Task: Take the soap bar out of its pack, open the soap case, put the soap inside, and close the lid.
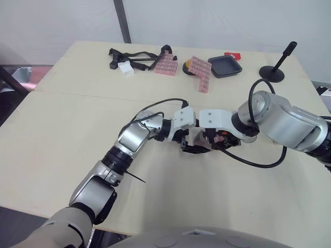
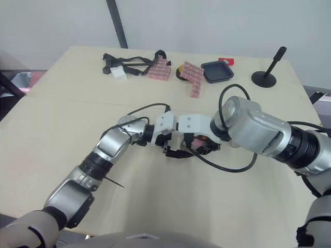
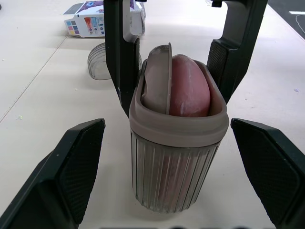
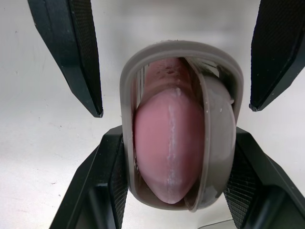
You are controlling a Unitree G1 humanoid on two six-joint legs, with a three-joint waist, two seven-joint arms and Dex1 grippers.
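Observation:
The soap case (image 3: 174, 167), ribbed clear plastic with a grey rim, stands on end on the table with its mouth open. A pink soap bar (image 3: 189, 88) sits inside beside a grey inner tray (image 3: 156, 81). My right gripper (image 4: 176, 143) is shut on the case, one finger (image 3: 123, 57) on each side. My left gripper (image 3: 167, 126) faces it, open wide, its pads apart from the case. In the head view both grippers meet at mid-table around the case (image 1: 204, 140). The clear lid (image 3: 97, 62) lies on the table behind, with the printed soap pack (image 3: 90, 19) further back.
On the far table lie a black strap (image 1: 134, 54), a white block (image 1: 125, 68), pink patterned packs (image 1: 166, 64), a black tray (image 1: 225, 66) and a black stand (image 1: 272, 72). A black cable (image 1: 258, 160) loops off my right arm.

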